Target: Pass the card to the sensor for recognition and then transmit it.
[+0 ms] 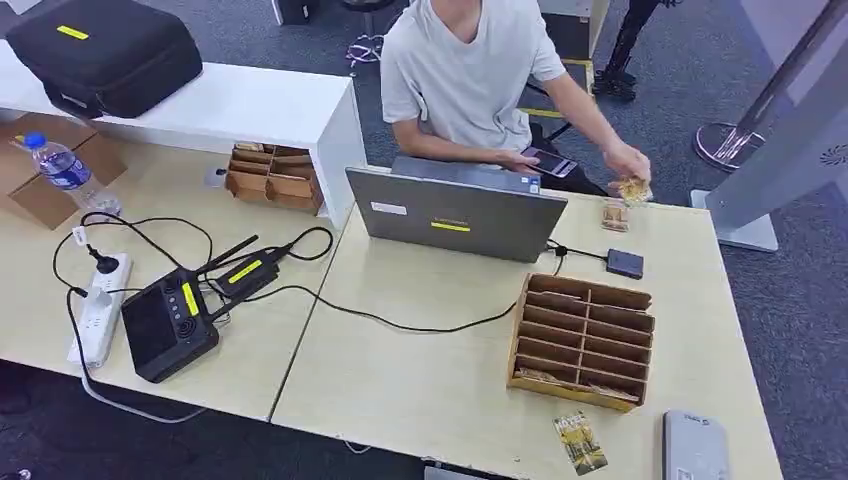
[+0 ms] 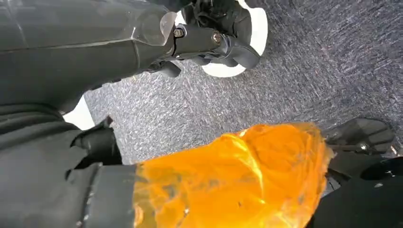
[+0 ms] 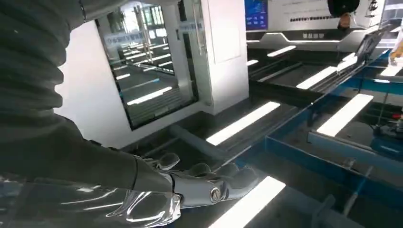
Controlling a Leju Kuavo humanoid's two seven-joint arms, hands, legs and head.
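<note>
In the head view a yellow-patterned card [image 1: 580, 442] lies flat at the table's near edge. Just to its right sits a flat grey device [image 1: 693, 445]. A small black box [image 1: 624, 263] is cabled to the laptop [image 1: 455, 210]. A wooden slotted card rack [image 1: 580, 340] stands between them with a few cards in its front slots. My right hand [image 3: 199, 185] is away from the table, fingers stretched out and apart, holding nothing. My left hand [image 2: 214, 38] hangs over grey carpet with nothing in it.
A person in a white shirt [image 1: 470, 70] sits behind the laptop, one hand holding cards [image 1: 632, 190] above a small stack [image 1: 615, 215]. A black controller [image 1: 170, 320], power strip [image 1: 100, 310], cables, water bottle [image 1: 62, 165] and second rack [image 1: 272, 178] are on the left table.
</note>
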